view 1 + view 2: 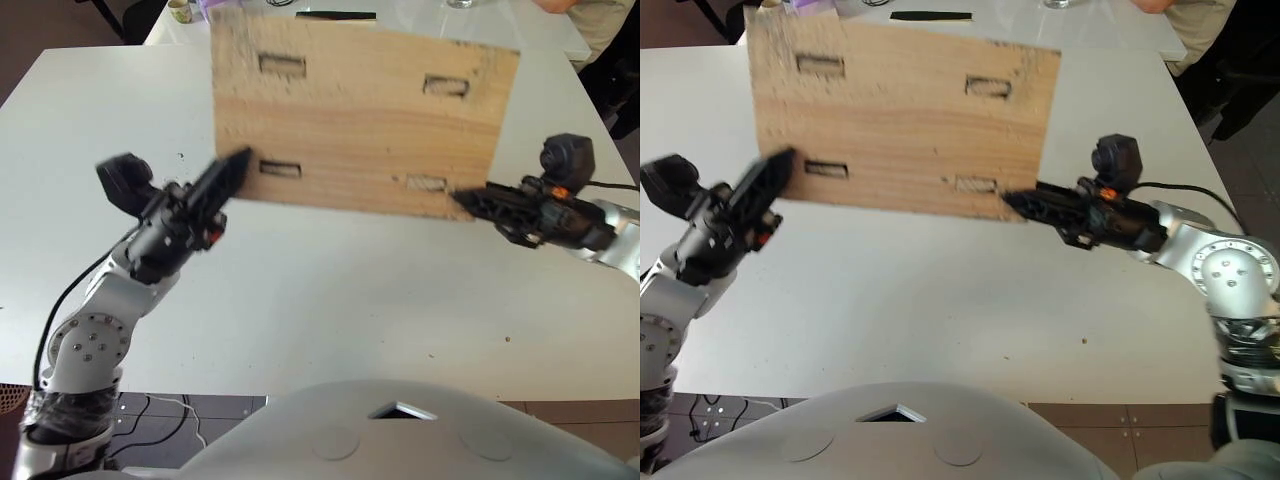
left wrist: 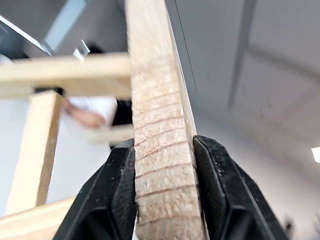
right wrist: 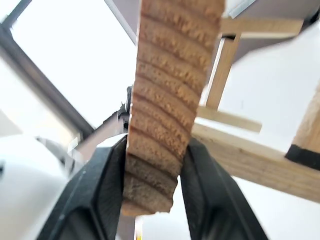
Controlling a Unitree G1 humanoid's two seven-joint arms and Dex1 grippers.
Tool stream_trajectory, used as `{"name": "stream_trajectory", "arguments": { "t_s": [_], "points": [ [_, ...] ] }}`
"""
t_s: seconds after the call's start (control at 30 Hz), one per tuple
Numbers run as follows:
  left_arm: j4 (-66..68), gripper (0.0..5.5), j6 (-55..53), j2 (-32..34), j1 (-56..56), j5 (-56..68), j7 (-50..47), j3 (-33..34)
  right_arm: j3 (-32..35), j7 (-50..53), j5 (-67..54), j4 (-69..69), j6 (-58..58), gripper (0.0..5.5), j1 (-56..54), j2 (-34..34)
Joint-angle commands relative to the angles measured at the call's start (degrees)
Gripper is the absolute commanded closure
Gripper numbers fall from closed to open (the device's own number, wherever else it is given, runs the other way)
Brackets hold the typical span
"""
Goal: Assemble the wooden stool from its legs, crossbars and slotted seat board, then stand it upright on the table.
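Long axis of seat board point(image 1: 350, 120) left-right

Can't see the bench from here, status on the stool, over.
Left gripper shut on seat board, right gripper shut on opposite edge. Board held up, legs and crossbars fitted behind. No obstacle seen on table near it.

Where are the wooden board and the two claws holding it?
slotted seat board point(image 1: 350, 125), left eye view, middle of its flat face.
left claw point(image 1: 238, 165), left eye view, fingertips at the board's left edge.
right claw point(image 1: 465, 201), left eye view, fingertips at the board's lower right corner.
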State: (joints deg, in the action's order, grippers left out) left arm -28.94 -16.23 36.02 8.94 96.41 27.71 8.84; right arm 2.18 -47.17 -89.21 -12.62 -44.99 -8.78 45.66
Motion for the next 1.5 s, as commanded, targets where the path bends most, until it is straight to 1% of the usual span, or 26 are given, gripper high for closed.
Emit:
{"name": "stream_trajectory", "arguments": {
  "t_s": [0.03,0.13,0.33,0.5,0.63,0.73,0.87,1.0,1.03,1.07,1.23,1.27,1.37,1.4,1.43,1.5],
  "points": [
    [-9.84,4.05,13.70,-13.29,-20.21,16.53,-44.84,-2.01,10.62,48.63,-23.79,-12.23,20.07,4.05,-25.68,-34.42],
    [-5.29,4.10,16.69,-16.09,-23.59,15.96,-52.29,-1.41,11.06,57.67,-23.78,-12.18,25.04,4.05,-27.61,-38.71],
    [0.44,4.20,20.24,-23.21,-27.70,10.70,-63.29,-1.54,11.46,72.22,-23.35,-8.54,32.76,4.06,-29.89,-42.29],
    [5.97,4.20,20.58,-28.82,-29.06,4.32,-71.09,-1.33,9.68,81.76,-15.86,-5.86,35.22,4.06,-26.92,-46.99],
    [11.44,4.20,16.56,-31.13,-27.89,-1.53,-71.02,-1.32,6.28,83.34,-7.57,-2.61,32.75,4.06,-19.82,-48.96],
    [15.36,4.20,13.15,-32.32,-26.98,-4.47,-70.17,-1.37,5.53,83.03,-3.39,-2.09,31.94,4.13,-15.94,-50.51],
    [17.30,4.20,11.50,-34.43,-27.77,-7.30,-68.71,0.87,5.40,83.00,0.67,-0.89,31.43,4.21,-14.19,-52.05],
    [17.26,4.20,8.98,-35.01,-27.19,-11.19,-65.35,1.79,5.67,80.91,3.45,-0.16,29.96,4.21,-13.76,-51.98],
    [16.81,3.84,8.57,-35.28,-26.86,-11.55,-64.06,2.15,5.40,80.08,4.89,-0.21,29.55,4.21,-13.71,-51.54],
    [16.04,3.73,8.32,-35.49,-26.65,-11.78,-62.78,2.59,5.39,79.24,5.57,-0.35,29.38,3.85,-13.71,-51.58],
    [12.61,2.88,7.85,-34.01,-28.00,-17.94,-58.72,4.80,7.63,77.03,8.72,-2.29,30.03,3.10,-14.55,-51.72],
    [12.32,2.80,7.85,-33.47,-28.16,-19.29,-57.47,5.30,8.40,76.88,9.57,-1.94,30.49,3.02,-14.99,-51.66],
    [12.30,2.31,7.57,-32.68,-28.37,-21.99,-55.06,6.79,10.09,76.10,12.38,-0.06,30.85,2.56,-15.89,-51.10],
    [12.21,2.24,7.19,-31.97,-28.27,-23.40,-54.50,7.12,10.49,75.70,13.63,0.48,30.78,2.49,-16.19,-50.73],
    [11.96,2.01,6.88,-31.06,-28.02,-24.92,-54.12,7.50,10.46,75.29,16.09,1.08,30.59,2.27,-16.58,-49.58],
    [11.30,1.93,5.94,-27.85,-26.52,-31.00,-53.27,7.58,9.64,74.08,22.35,2.44,29.90,2.18,-17.45,-46.56]
  ]
}}
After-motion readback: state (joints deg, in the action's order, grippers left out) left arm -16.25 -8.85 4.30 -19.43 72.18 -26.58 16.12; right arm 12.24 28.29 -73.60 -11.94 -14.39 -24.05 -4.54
